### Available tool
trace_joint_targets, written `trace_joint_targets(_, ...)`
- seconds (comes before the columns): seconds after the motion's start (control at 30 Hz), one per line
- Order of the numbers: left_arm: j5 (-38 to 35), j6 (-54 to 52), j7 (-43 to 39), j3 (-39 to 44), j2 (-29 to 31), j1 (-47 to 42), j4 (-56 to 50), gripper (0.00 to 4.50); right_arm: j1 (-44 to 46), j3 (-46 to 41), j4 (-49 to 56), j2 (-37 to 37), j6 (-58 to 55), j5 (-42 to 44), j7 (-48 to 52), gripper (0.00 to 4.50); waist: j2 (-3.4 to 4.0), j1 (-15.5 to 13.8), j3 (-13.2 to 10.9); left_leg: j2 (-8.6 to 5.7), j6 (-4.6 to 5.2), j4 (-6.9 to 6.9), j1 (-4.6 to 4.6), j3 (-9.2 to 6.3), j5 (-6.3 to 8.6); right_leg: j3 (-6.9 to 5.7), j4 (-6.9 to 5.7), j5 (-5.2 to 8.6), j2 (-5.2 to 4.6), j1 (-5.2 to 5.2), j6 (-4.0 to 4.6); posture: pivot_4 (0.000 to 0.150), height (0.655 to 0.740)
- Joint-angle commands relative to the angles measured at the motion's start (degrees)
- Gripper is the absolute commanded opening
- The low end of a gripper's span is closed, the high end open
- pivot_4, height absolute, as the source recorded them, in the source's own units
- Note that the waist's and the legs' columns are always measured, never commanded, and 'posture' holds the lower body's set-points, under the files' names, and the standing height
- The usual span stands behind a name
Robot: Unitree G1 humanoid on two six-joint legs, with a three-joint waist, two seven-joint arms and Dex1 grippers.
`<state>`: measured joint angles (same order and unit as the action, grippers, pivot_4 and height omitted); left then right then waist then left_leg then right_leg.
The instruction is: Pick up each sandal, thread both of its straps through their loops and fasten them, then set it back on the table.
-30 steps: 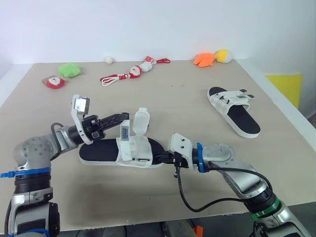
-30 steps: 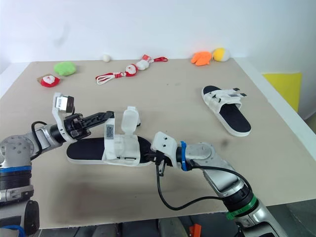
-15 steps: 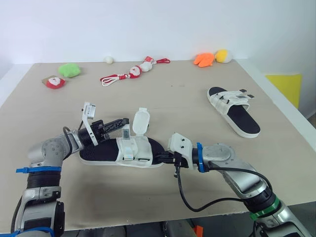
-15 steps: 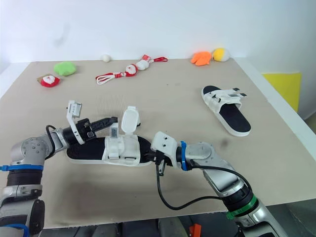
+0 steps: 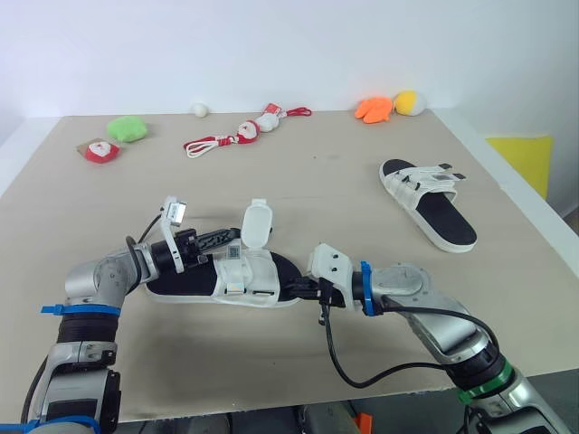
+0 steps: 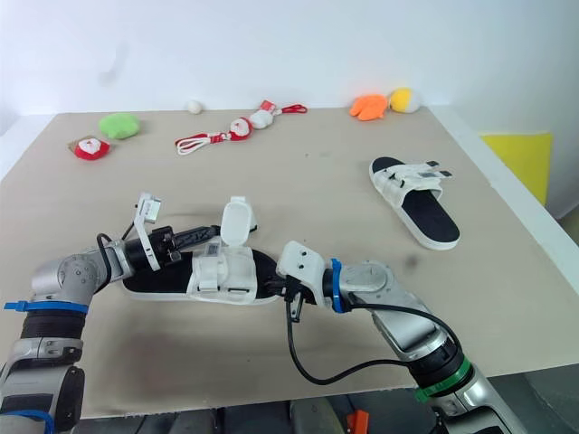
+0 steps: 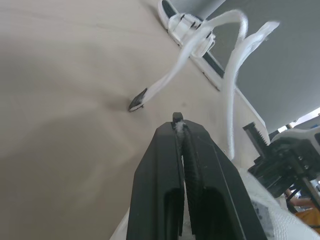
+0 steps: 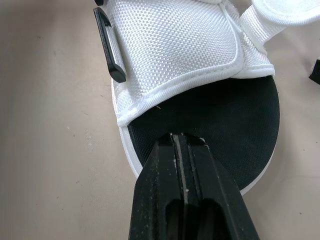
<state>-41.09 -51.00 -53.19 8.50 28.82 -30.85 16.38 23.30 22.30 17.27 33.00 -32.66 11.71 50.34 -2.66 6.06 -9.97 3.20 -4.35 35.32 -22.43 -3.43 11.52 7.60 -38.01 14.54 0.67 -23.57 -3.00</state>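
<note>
The near sandal (image 5: 253, 276), white-strapped with a black footbed, lies flat at the front middle of the table (image 5: 317, 181), its length running across the robot from left to right. One of its straps (image 5: 256, 222) stands upright, unfastened, with its rounded end up; a tagged strap (image 5: 232, 252) lies beside it over the white upper. The left gripper (image 5: 232, 236) reaches in from the robot's left, low over the sandal, its tips just beside the foot of the upright strap; in the left wrist view its two black fingers (image 7: 165, 165) are pressed together, with a white fleck at their tip, and whether they pinch any strap cannot be told. The right gripper (image 5: 294, 289) meets the sandal's right end; in the right wrist view its jaws are closed, their tips over the edge of the black footbed next to the white upper. The second sandal (image 5: 427, 203) lies well apart on the right side of the table, on its sole. Along the far edge sit a green plush (image 5: 128, 127), a red and white toy (image 5: 99, 150), a red cord with small figures (image 5: 240, 134), a white ball (image 5: 199, 109), an orange toy (image 5: 373, 109) and a yellow toy (image 5: 409, 102).
</note>
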Motion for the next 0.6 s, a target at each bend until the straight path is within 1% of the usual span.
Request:
trace_joint_targets(0.03, 2.34, 0.33, -0.91, -0.94, 2.45, 1.07, 0.16, 0.88, -1.38, 1.74, -5.21, 0.70, -2.83, -3.53, -1.80, 0.00, 0.01, 0.03, 0.00, 0.00, 0.00, 0.00, 0.00, 0.00, 0.00, 0.00, 0.00, 0.00, 0.00, -0.01, 0.00, 0.150, 0.7400)
trace_joint_targets(0.1, 3.06, 1.30, -1.53, -1.11, 3.18, 1.08, 0.64, 1.68, -1.22, 1.79, -5.51, 0.60, -2.64, -3.63, -1.81, 0.00, 0.03, 0.03, 0.01, 0.01, 0.00, -0.01, 0.03, 0.00, 0.00, 0.00, 0.00, 0.00, 0.00, -0.01, 0.00, 0.150, 0.7400)
trace_joint_targets(0.13, 3.58, 1.93, -1.66, -1.10, 3.59, 0.91, 1.07, 2.23, -1.14, 1.81, -5.62, 0.54, -2.60, -3.66, -1.83, 0.00, 0.05, 0.02, 0.03, 0.01, 0.00, -0.01, 0.04, 0.00, 0.00, 0.00, 0.00, 0.00, 0.00, 0.01, 0.00, 0.150, 0.7400)
trace_joint_targets(0.17, 3.95, 2.42, -1.79, -1.11, 3.86, 0.75, 1.43, 2.63, -1.05, 1.84, -5.74, 0.49, -2.57, -3.68, -1.84, 0.00, 0.07, 0.03, 0.04, 0.00, 0.00, -0.01, 0.12, 0.00, 0.00, 0.00, 0.00, 0.00, 0.00, 0.01, 0.00, 0.150, 0.7400)
trace_joint_targets(0.23, 5.78, 6.45, -1.28, -0.78, 4.25, -0.24, 2.65, 3.42, -0.85, 1.94, -5.97, 0.35, -2.48, -3.74, -1.86, 0.00, 0.12, 0.02, 0.03, -0.01, 0.00, -0.01, 0.26, -0.01, 0.00, -0.01, 0.01, 0.01, -0.03, -0.05, 0.02, 0.150, 0.7400)
trace_joint_targets(0.27, 7.44, 9.62, -0.55, -1.01, 4.28, -0.89, 3.51, 4.03, -0.76, 1.99, -6.09, 0.32, -2.41, -3.76, -1.87, 0.00, 0.13, 0.02, 0.02, -0.08, -0.11, -0.01, 0.31, -0.07, 0.07, -0.01, 0.01, 0.03, -0.06, -0.07, 0.04, 0.150, 0.7400)
trace_joint_targets(0.3, 8.95, 11.96, -0.11, -1.69, 4.42, -1.50, 4.37, 4.43, -0.65, 2.04, -6.28, 0.31, -2.31, -3.76, -1.87, 0.00, 0.14, 0.01, 0.01, -0.16, -0.13, -0.01, 0.31, -0.17, 0.08, -0.01, 0.02, 0.03, -0.08, -0.09, 0.04, 0.150, 0.7400)
trace_joint_targets(0.33, 11.53, 15.74, -0.43, -3.45, 4.65, -2.14, 5.12, 4.43, -0.53, 2.15, -6.49, 0.26, -2.22, -3.79, -1.89, 0.00, 0.16, -0.02, 0.00, -0.23, -0.14, 0.00, 0.31, -0.25, 0.08, -0.01, 0.03, 0.03, -0.09, -0.10, 0.05, 0.150, 0.7400)
trace_joint_targets(0.4, 14.24, 20.07, -0.81, -5.14, 3.94, -4.72, 8.03, 4.43, -0.43, 2.47, -6.55, 0.13, -2.12, -3.82, -1.90, 0.00, 0.29, -0.11, -0.06, -0.34, -0.15, -0.01, 0.29, -0.46, 0.09, 0.00, 0.14, 0.03, -0.10, -0.14, 0.05, 0.150, 0.7400)
trace_joint_targets(0.43, 14.62, 21.20, -1.26, -5.09, 3.37, -6.59, 10.13, 4.43, -0.43, 2.59, -6.45, 0.02, -2.14, -3.85, -1.94, 0.00, 0.29, -0.24, -0.07, -0.35, -0.13, -0.02, 0.22, -0.63, 0.08, -0.10, 0.50, 0.03, -0.10, -0.02, 0.05, 0.150, 0.7400)
trace_joint_targets(0.5, 13.62, 21.46, -2.88, -3.90, 2.67, -9.45, 12.92, 4.43, -0.49, 2.60, -6.20, 0.03, -2.21, -3.84, -1.92, 0.00, 0.27, -0.23, -0.07, -0.35, -0.02, -0.01, 0.17, -0.70, 0.01, -0.15, 0.78, 0.02, -0.09, -0.01, 0.04, 0.150, 0.7400)
trace_joint_targets(0.57, 10.71, 19.19, -4.94, -1.58, 2.58, -11.53, 14.09, 4.43, -0.53, 2.45, -6.15, 0.13, -2.18, -3.96, -1.88, 0.00, 0.24, -0.25, -0.06, -0.35, 0.05, 0.00, -0.04, -0.64, -0.04, -0.14, 0.97, -0.01, -0.12, 0.14, 0.01, 0.150, 0.7400)
trace_joint_targets(0.6, 11.25, 20.09, -5.60, -1.56, 3.00, -12.02, 14.47, 4.43, -0.56, 2.20, -6.14, 0.25, -2.18, -4.02, -1.87, 0.00, 0.20, -0.15, -0.06, -0.38, 0.05, 0.00, -0.12, -0.63, -0.04, -0.09, 0.97, -0.03, -0.12, 0.11, -0.03, 0.150, 0.7400)
